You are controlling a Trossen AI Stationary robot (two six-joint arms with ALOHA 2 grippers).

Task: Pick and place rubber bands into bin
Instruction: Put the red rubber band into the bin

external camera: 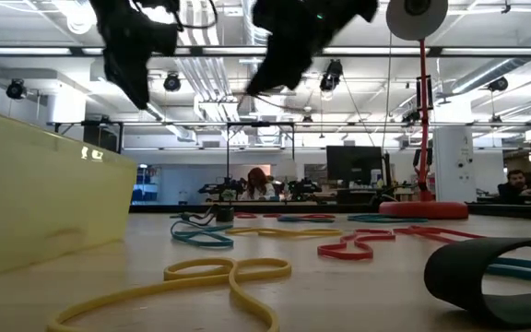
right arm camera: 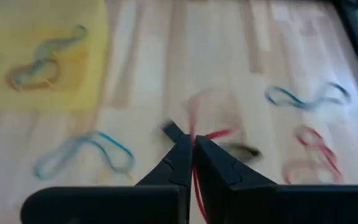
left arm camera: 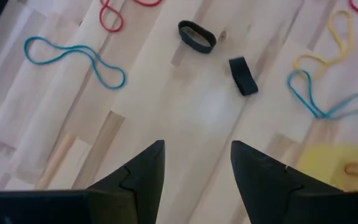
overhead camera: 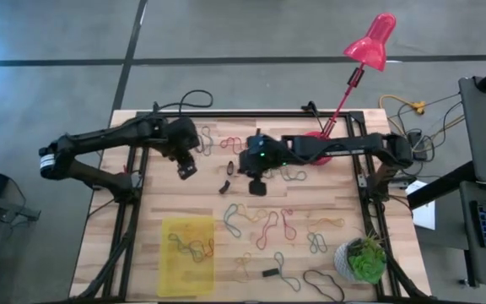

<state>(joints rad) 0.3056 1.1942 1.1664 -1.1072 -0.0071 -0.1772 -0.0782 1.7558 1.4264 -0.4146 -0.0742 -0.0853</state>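
High view shows both arms reaching in over the far half of the wooden counter (overhead camera: pixel 142 211), the left gripper (overhead camera: pixel 187 168) hanging released with its fingers (left arm camera: pixel 143 171) spread over bare wood, near two small dark rubber bands. The right gripper (overhead camera: pixel 258 184) sits near the middle of the counter, raised off it, and from its wrist camera I can see the fingers (right arm camera: pixel 178 163) clenched together on a thin red rubber band (right arm camera: pixel 194 127) that dangles from the tips and trails down between them. The yellow bin (overhead camera: pixel 187 243) lies at the near left of the counter, well apart from both grippers, with a few bands (overhead camera: pixel 191 247) already lying inside it. Most of the rubber bands (overhead camera: pixel 264 226) are loose on the wood between the bin and a small potted plant (overhead camera: pixel 364 259) at the near right corner, in blue, yellow and red loops. A red desk lamp (overhead camera: pixel 371 40) leans over the far right side. From table height a yellow loop (external camera: pixel 219 274) lies closest, with red and blue ones behind it.
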